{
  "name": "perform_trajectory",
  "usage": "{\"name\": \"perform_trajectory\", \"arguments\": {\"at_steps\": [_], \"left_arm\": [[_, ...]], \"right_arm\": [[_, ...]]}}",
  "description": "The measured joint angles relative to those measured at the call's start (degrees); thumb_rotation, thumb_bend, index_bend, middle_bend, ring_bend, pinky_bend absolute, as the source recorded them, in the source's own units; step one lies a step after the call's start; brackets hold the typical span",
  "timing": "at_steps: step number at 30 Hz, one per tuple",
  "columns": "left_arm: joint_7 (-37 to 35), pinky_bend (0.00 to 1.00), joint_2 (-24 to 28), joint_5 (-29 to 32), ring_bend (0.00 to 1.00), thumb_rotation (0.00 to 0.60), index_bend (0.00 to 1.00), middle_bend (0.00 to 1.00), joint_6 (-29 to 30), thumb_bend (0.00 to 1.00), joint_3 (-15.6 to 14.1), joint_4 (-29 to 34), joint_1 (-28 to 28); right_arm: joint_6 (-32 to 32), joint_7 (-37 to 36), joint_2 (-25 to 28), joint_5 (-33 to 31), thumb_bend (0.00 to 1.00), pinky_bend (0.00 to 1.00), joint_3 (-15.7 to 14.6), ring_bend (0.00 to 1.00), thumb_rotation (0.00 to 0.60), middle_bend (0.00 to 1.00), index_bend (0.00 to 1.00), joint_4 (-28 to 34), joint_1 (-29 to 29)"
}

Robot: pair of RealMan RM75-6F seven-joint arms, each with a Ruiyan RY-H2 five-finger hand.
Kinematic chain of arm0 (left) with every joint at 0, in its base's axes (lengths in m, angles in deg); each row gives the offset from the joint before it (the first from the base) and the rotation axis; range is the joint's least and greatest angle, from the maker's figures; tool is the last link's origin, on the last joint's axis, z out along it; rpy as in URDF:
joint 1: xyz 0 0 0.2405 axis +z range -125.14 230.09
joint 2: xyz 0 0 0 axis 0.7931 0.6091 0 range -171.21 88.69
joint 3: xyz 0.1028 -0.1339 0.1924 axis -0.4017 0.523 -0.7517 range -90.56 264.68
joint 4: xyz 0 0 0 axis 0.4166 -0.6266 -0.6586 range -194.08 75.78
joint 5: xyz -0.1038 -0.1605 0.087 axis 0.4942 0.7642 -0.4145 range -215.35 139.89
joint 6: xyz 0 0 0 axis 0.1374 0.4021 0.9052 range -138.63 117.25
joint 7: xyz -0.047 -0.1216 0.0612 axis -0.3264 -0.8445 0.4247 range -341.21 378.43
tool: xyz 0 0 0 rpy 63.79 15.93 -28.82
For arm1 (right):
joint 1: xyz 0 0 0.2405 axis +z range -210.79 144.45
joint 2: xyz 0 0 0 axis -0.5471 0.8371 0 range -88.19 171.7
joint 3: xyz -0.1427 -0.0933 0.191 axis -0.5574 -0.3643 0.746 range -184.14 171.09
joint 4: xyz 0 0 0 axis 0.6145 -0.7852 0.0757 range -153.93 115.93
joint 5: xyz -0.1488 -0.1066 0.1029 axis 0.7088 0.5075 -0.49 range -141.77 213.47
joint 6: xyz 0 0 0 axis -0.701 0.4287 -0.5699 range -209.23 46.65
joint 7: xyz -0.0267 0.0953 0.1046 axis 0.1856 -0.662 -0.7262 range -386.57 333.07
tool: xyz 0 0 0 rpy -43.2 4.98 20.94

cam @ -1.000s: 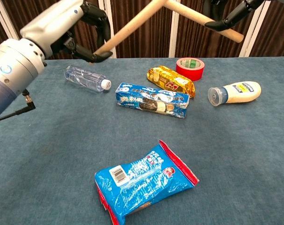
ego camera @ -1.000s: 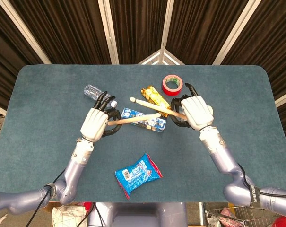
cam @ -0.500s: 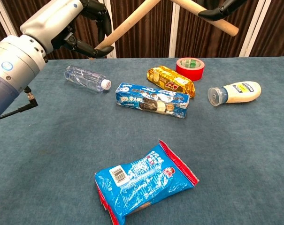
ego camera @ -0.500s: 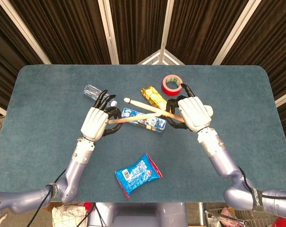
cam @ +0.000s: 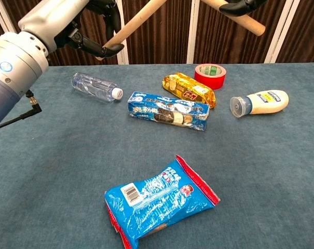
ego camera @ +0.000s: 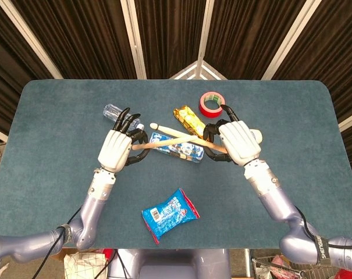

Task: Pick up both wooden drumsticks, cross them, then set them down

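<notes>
Both wooden drumsticks are held in the air above the table, crossed over the blue cookie box. My left hand (ego camera: 118, 149) grips the butt of one drumstick (ego camera: 164, 141), which slants right toward my right hand. My right hand (ego camera: 238, 140) grips the other drumstick (ego camera: 170, 130), whose tip points left and ends near the water bottle. In the chest view my left hand (cam: 86, 26) and its drumstick (cam: 136, 22) sit at the top edge. Only the fingers of my right hand (cam: 240, 5) and the butt of its drumstick (cam: 246, 22) show there.
On the blue table (ego camera: 53, 174) lie a water bottle (cam: 94, 85), a blue cookie box (cam: 169, 110), a gold packet (cam: 189, 89), a red tape roll (cam: 211, 75), a white sauce bottle (cam: 260, 102) and a blue snack bag (cam: 159, 199).
Both hands have risen, so the sticks sit higher in the chest view. The right hand's stick has slid left, pushing the crossing point further along both sticks.
</notes>
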Motion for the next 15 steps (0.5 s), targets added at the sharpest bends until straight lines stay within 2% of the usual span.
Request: {"name": "perform_trajectory", "arguments": {"at_steps": [15], "left_arm": [[1.0, 0.00, 0.0, -0.3, 0.17, 0.600, 0.66, 0.67, 1.0, 0.48, 0.6, 1.6, -0.3]], "right_arm": [[-0.2, -0.3, 0.9, -0.2, 0.46, 0.00, -1.0, 0.45, 0.600, 0.66, 0.79, 0.8, 0.0]]}}
